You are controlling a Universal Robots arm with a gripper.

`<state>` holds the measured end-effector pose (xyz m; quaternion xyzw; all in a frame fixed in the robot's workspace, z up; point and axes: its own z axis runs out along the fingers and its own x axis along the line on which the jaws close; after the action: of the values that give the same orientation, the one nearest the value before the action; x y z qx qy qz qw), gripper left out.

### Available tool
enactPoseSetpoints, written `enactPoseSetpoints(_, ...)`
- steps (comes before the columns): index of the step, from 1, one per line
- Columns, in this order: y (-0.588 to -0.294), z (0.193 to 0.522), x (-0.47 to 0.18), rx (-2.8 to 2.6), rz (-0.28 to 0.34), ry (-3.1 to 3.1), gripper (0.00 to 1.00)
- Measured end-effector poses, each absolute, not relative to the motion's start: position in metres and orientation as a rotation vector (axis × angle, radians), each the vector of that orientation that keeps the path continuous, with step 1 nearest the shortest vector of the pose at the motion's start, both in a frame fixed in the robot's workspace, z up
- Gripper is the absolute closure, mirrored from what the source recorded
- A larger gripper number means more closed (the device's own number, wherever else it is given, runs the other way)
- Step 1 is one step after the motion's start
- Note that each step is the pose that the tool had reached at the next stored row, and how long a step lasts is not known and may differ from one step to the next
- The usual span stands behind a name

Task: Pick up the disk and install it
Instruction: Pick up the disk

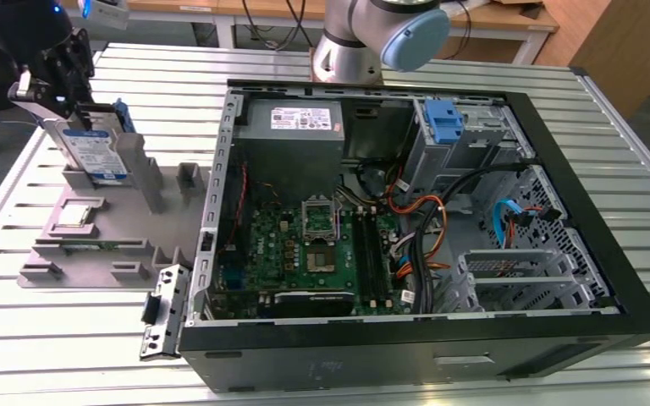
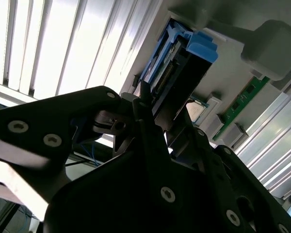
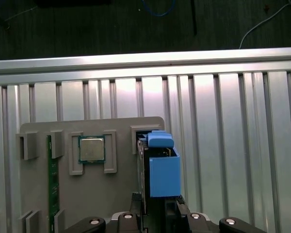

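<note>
The disk (image 1: 97,156), a silver drive with a white-and-blue label in a blue carrier, stands upright on edge in the grey holder plate (image 1: 99,245) at the exterior view's left. My gripper (image 1: 71,110) comes down on its top end and is shut on it. In the first wrist view the disk (image 3: 162,174) runs out from between my fingers, its blue tab end over the holder's slot. In the second wrist view the dark fingers (image 2: 144,109) clamp the disk (image 2: 179,73) on its flat sides.
An open computer case (image 1: 592,211) lies at the exterior view's right, with a blue latch (image 1: 443,123) at its far corner and a metal drive cage (image 1: 506,279) near the front. A square silver chip (image 3: 91,149) and a green memory stick (image 3: 50,184) rest in the holder.
</note>
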<state>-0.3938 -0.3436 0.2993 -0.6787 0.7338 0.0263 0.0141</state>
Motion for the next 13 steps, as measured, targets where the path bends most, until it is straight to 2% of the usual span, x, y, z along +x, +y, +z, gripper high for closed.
enactPoseSetpoints(13, -0.3439, 0.2992, -0.3939, -2.113, 0.082, 2.285, 0.65)
